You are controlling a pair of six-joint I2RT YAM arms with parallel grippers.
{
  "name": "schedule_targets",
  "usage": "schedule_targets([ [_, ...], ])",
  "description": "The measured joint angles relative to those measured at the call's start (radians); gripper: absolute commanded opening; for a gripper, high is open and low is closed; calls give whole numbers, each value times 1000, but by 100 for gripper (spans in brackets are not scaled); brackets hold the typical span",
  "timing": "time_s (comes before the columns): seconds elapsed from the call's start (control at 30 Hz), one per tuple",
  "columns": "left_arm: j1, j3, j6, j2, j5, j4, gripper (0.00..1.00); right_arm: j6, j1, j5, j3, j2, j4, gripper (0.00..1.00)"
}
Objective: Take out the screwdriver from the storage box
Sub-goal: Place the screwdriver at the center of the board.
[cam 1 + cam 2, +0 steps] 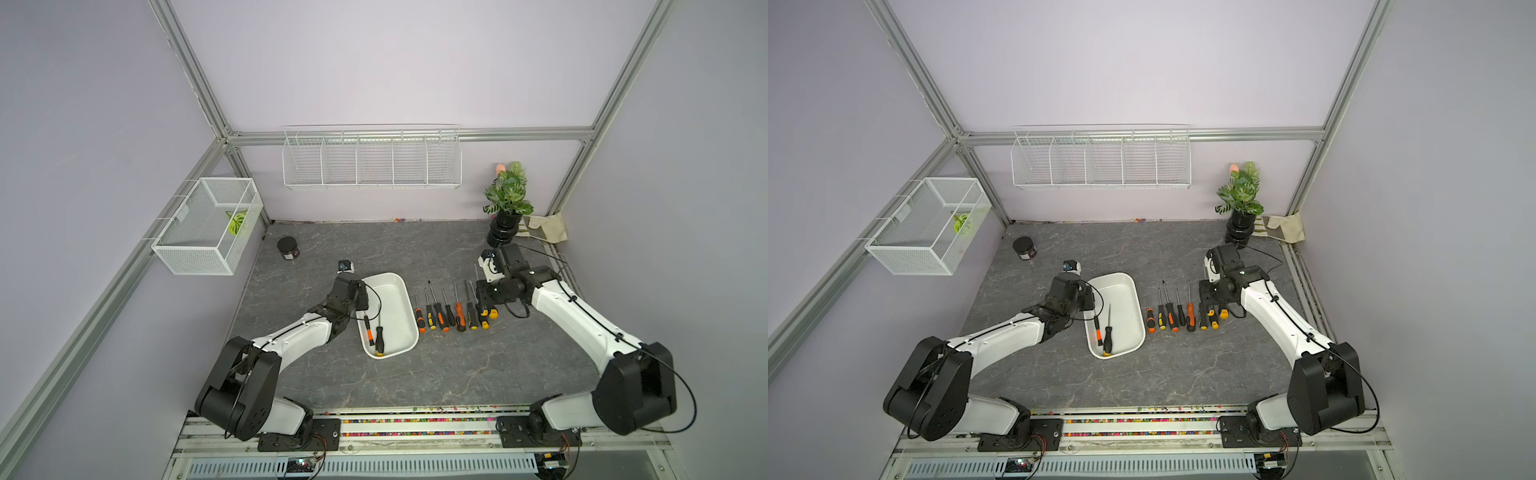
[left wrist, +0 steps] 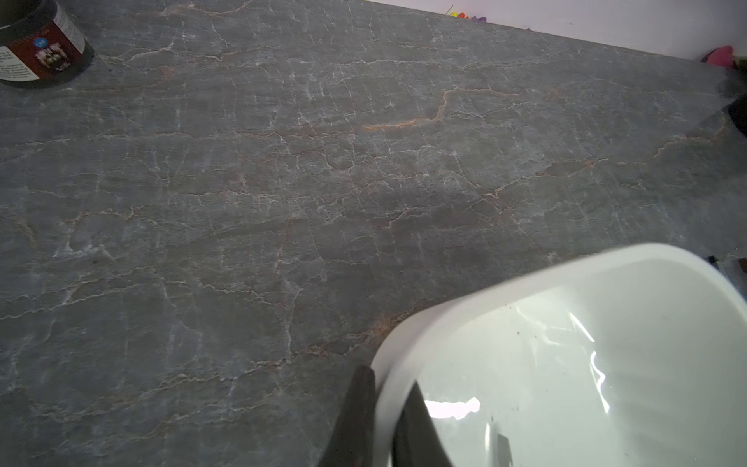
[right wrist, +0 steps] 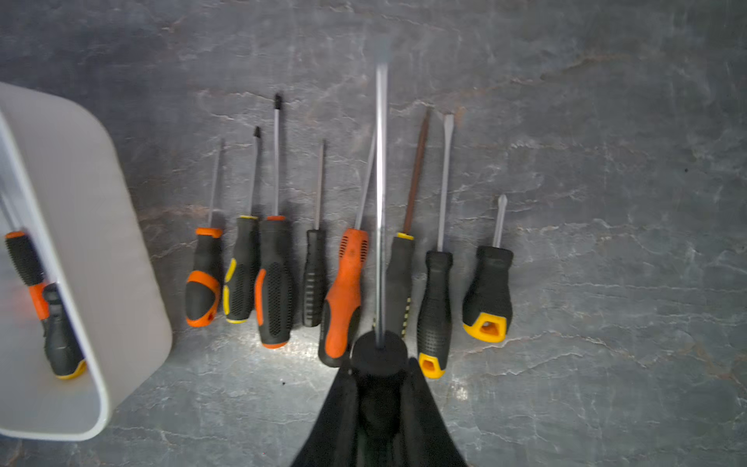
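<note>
Near the middle of the grey table sits the storage box, with a pair of screwdrivers lying at its 6 o'clock end and a row of screwdrivers on the table at its 3 o'clock. At the box's 10 o'clock the left gripper is pinched tight on the wall, straddling the rim. Above the row, the right gripper is clamped narrowly on the black handle of a screwdriver, shaft pointing to 12 o'clock.

The shallow white storage box sits on the grey surface, two screwdrivers lying at its near end (a third, long-shafted screwdriver is held outside it).
</note>
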Motion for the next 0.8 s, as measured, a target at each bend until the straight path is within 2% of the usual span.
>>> schedule_targets([
  [0.17,0,0,0,2,4,0,0,-36,-99,53,-33,63,8,0],
  [0.47,0,0,0,18,18,15,0,-69,-133,153,-74,124,59,0],
  [0.8,0,1,0,18,23,15,0,-90,-201,152,-55,244,93,0],
])
